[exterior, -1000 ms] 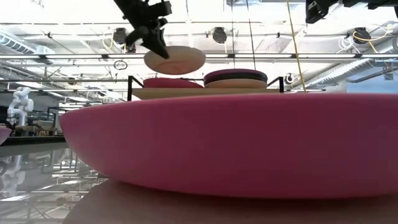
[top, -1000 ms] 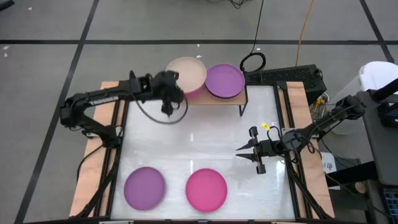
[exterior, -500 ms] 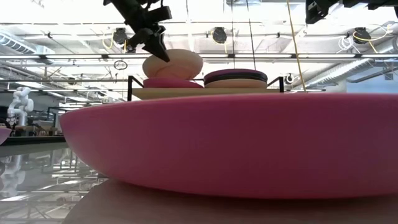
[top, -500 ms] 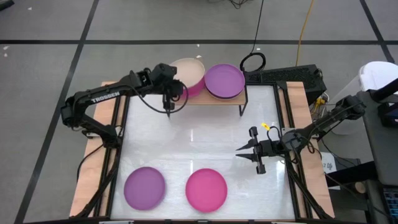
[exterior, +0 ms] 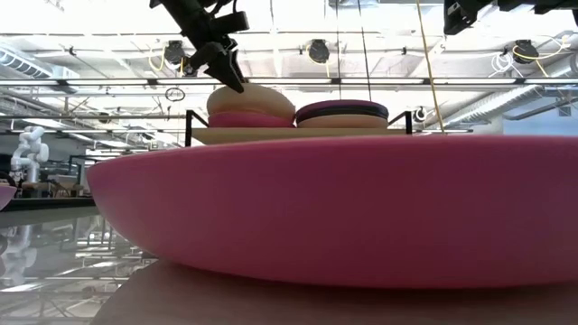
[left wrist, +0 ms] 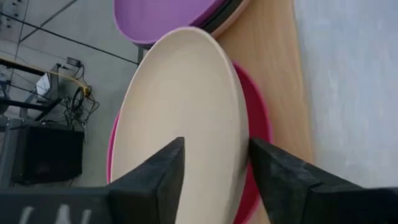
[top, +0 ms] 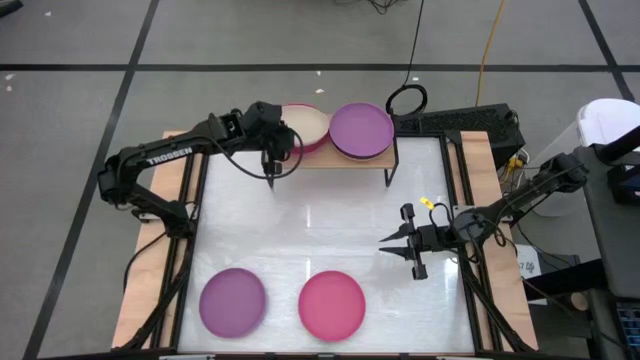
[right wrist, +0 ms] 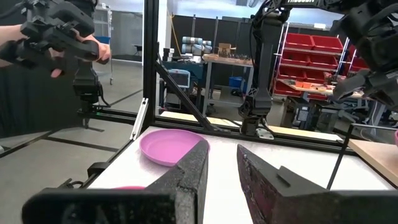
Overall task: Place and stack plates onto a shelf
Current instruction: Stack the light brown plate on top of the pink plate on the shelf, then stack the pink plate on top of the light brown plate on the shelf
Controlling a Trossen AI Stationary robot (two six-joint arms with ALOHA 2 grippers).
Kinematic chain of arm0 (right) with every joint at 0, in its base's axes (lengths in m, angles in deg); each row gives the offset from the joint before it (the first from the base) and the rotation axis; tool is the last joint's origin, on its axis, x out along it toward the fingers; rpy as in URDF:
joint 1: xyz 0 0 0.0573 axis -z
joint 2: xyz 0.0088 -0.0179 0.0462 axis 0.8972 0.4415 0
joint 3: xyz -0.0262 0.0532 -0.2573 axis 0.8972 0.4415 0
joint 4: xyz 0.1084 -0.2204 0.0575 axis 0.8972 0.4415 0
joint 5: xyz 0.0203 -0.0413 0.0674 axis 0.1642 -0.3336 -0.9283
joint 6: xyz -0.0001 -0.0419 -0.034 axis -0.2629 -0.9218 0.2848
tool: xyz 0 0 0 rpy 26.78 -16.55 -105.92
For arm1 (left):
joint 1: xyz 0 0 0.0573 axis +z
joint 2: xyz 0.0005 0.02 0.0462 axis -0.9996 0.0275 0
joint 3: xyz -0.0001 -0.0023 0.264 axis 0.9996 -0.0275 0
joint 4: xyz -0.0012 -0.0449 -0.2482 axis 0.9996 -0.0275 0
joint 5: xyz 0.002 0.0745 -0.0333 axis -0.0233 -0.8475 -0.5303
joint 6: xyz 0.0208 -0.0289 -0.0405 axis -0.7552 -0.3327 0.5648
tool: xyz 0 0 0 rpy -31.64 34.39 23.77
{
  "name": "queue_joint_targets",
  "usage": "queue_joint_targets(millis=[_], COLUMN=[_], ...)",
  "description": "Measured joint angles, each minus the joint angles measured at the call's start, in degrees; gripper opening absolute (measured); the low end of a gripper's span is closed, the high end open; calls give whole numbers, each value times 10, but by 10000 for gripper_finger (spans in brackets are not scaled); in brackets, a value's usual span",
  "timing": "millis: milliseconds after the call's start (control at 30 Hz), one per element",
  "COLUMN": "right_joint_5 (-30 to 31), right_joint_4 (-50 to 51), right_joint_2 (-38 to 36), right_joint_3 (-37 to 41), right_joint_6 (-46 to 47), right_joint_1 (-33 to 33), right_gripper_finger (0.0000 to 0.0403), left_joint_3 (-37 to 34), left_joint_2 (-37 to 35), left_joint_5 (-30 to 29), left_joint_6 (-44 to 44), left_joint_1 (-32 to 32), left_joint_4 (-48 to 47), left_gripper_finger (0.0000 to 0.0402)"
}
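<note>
On the shelf (top: 345, 160) our left gripper (left wrist: 214, 171) stands parted astride the beige plate's (left wrist: 186, 106) rim, that plate on a pink plate (left wrist: 254, 134); our right gripper (top: 395, 243) hovers slightly open, empty; plates look light, stiff, slippery, best pinched at the rim.

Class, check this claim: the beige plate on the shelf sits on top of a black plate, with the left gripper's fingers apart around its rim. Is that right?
No. The beige plate on the shelf sits on a magenta pink plate, as the left wrist view shows. The left gripper does have its fingers apart around the rim.
</note>
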Motion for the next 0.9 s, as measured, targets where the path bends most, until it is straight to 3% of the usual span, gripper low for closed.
queue_joint_targets(millis=[300, 600, 667, 800, 900], right_joint_5=[0, 0, 0, 0, 0], right_joint_4=[0, 5, 8, 17, 18], right_joint_2=[0, 0, 0, 0, 0], right_joint_3=[0, 0, 0, 0, 0], right_joint_6=[-1, 3, 3, 3, 3], right_joint_1=[0, 0, 0, 0, 0], right_gripper_finger=[68, 68, 68, 68, 68], left_joint_3=[0, 0, 0, 1, 1], left_joint_2=[-6, -59, -84, -149, -201], left_joint_5=[-10, -48, -48, -38, -17], left_joint_6=[1, 13, 49, 205, 249], left_joint_1=[-16, -23, -30, -70, -109], left_joint_4=[-2, -3, 7, 29, 26], left_gripper_finger=[243, 259, 259, 259, 259])
